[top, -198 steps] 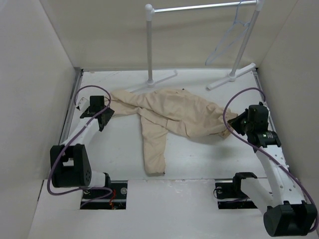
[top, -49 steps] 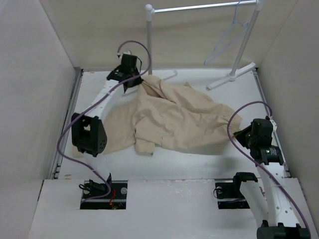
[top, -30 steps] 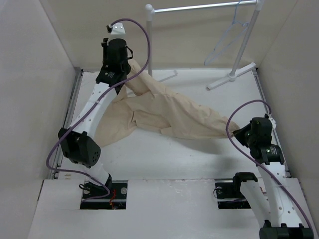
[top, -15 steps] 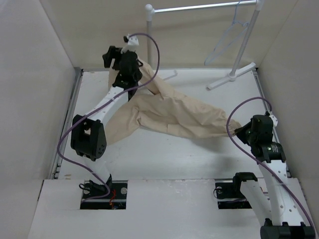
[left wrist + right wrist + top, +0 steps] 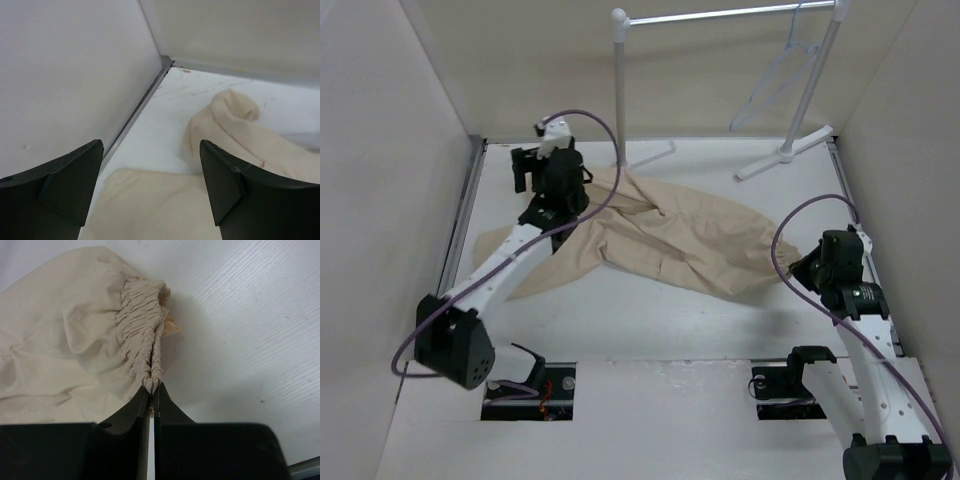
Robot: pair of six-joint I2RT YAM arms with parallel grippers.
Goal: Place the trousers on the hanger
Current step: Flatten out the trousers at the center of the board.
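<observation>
Loosely sprawled tan trousers (image 5: pixel 690 238), wrinkled, bunched end in right jaws.

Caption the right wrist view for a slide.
Right gripper pinches the trousers by a gathered edge on the white table.

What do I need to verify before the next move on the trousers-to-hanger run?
1. Anchor: right gripper shut on the gathered edge of the trousers: ok.
2. Second grip: left gripper on cloth: not ok; open, nothing between its fingers.
3. Target: hanger hooked on the rack rail: ok.
4. Cloth smooth: not ok; wrinkled and folded on the table.
5. Cloth apart from the rack foot: cannot tell.
</observation>
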